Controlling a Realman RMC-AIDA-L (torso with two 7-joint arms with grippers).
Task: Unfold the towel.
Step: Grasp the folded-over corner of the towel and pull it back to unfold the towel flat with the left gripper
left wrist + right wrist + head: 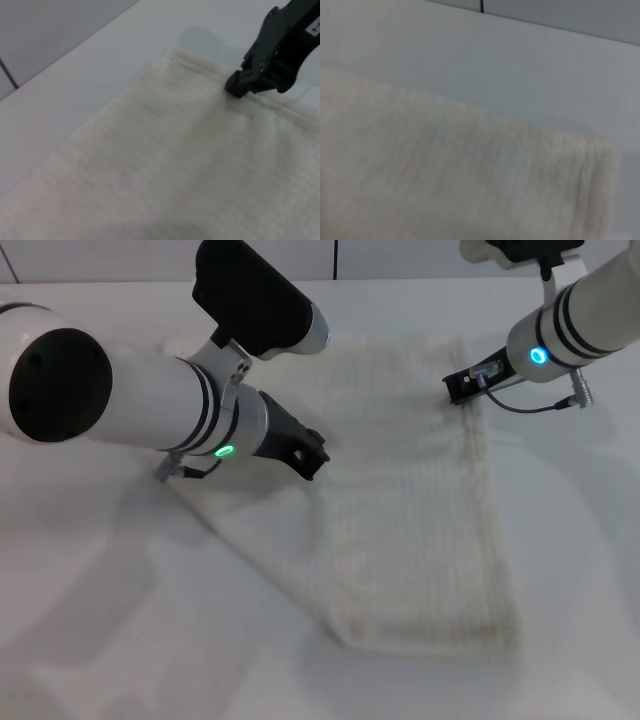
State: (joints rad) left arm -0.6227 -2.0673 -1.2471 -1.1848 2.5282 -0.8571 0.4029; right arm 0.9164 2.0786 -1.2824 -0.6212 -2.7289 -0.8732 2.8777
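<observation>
The cream-white ribbed towel lies flat on the white table, with a thinner part spreading out left under my left arm. My left gripper hangs low over the towel's left part. My right gripper is at the towel's far right edge. In the left wrist view, the right gripper shows as a black block, shut, with its tip on the hemmed border, and the towel is puckered there. The right wrist view shows the towel and its corner.
The white tabletop surrounds the towel on all sides. A wall with a dark seam stands behind the table's far edge. A cable hangs from my right wrist.
</observation>
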